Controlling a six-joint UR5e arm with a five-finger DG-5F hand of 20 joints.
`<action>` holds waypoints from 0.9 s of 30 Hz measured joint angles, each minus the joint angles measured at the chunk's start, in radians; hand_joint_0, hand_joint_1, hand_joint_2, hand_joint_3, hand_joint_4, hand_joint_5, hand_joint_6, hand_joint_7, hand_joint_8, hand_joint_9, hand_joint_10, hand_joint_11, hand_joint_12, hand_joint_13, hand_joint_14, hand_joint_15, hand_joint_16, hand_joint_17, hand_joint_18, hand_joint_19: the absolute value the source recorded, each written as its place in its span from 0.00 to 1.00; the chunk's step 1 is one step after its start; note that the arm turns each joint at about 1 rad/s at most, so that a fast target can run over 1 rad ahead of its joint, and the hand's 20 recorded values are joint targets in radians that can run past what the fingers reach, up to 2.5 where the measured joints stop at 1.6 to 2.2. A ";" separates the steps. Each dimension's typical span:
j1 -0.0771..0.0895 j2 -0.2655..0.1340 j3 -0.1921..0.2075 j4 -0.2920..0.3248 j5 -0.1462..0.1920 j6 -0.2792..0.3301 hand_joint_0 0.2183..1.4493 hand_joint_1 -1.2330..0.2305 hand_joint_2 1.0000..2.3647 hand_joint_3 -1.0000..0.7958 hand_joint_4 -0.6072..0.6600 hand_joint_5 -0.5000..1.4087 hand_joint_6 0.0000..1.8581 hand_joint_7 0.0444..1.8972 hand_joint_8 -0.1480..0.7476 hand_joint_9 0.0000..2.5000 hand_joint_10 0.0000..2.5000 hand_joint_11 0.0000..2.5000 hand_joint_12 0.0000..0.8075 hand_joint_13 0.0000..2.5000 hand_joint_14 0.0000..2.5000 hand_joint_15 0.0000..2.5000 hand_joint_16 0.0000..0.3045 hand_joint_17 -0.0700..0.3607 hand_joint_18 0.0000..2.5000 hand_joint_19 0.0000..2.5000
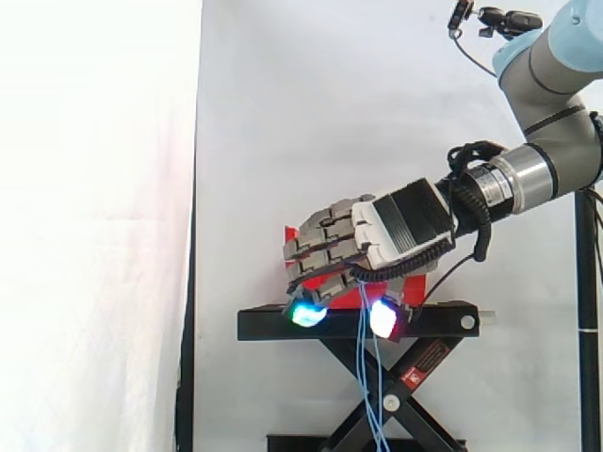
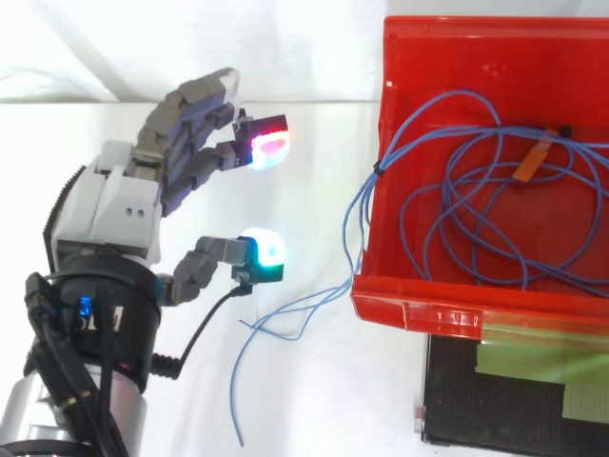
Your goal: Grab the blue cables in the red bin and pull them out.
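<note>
the hand (image 2: 109, 205) hovered with fingers (image 2: 190, 109) spread and empty beside the red bin (image 2: 419, 309), whose blue cables (image 2: 379, 169) spilled over the wall toward them, seemingly within reach for a grab.

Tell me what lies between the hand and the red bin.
In the top view, loose blue cables spilling over the wall of the red bin lie there, beside the open hand.

One red bin (image 2: 457, 314), one black stand (image 1: 273, 323), one robot hand (image 2: 114, 205); blue cables (image 2: 377, 171) tangled, count unclear.
</note>
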 measured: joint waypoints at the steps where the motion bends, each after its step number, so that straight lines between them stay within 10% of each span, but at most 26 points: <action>1: -0.002 0.000 0.001 -0.005 -0.003 -0.001 0.47 0.30 0.00 0.00 0.74 0.60 0.01 0.28 0.45 0.18 0.01 0.15 0.41 0.13 0.01 0.14 0.14 0.39 0.13 0.23; 27: -0.040 0.000 0.021 -0.084 -0.033 -0.084 0.48 0.30 0.00 0.00 0.75 0.62 0.00 0.30 0.46 0.18 0.01 0.15 0.41 0.13 0.01 0.14 0.14 0.39 0.13 0.23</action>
